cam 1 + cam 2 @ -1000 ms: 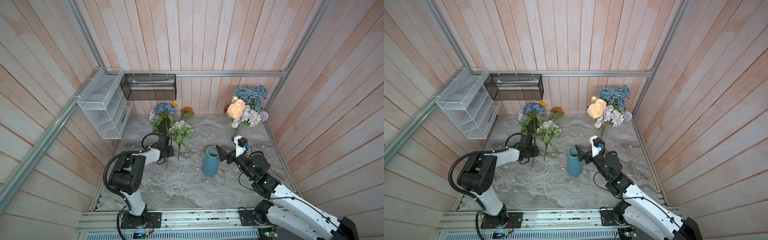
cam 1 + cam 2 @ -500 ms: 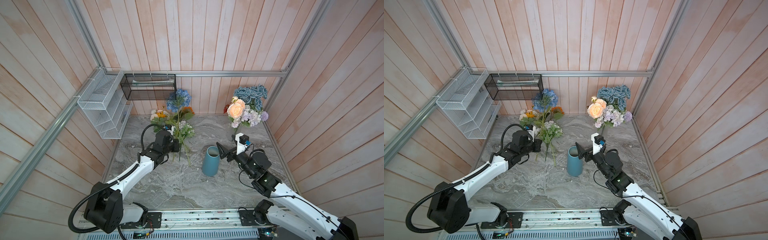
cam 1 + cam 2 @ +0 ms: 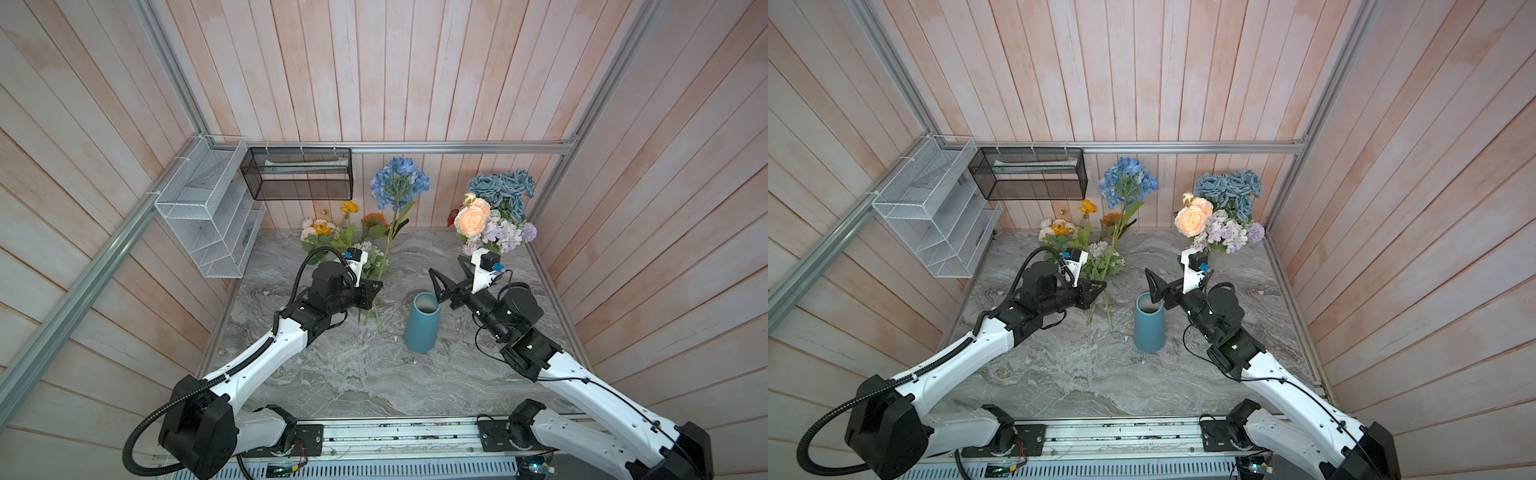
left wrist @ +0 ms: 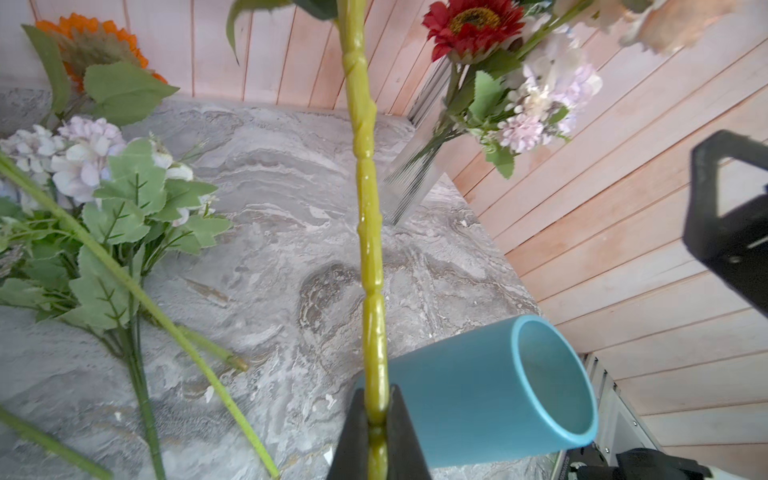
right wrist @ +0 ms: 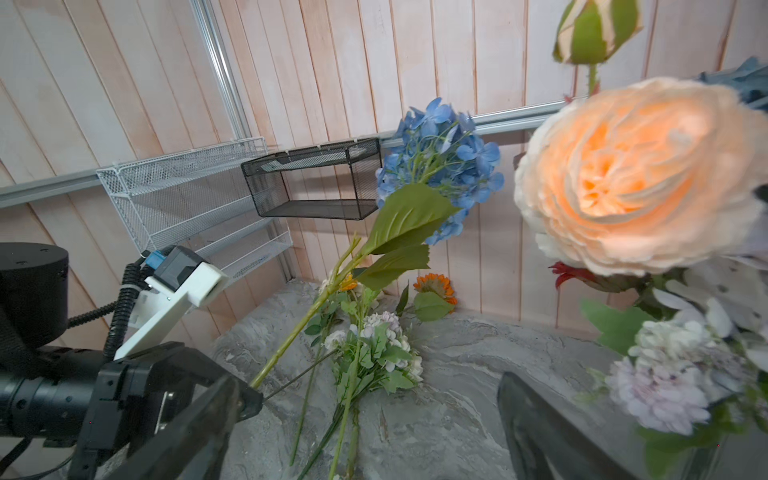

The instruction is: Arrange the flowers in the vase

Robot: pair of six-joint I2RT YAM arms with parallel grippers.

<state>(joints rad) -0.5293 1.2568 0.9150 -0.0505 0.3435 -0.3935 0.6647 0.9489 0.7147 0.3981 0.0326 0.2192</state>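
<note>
Blue hydrangea (image 3: pixel 399 183) is held aloft, stem pinched low in the left gripper (image 3: pixel 376 286) for handing over to the right one; the right gripper (image 3: pixel 444 265) is spread wide, empty, beside it.

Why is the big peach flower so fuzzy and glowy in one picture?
Right wrist view: the peach rose sits very near the lens, so it looks soft and brightly lit, while the blue hydrangea farther back looks sharp. In a top view that rose is small and crisp.
</note>
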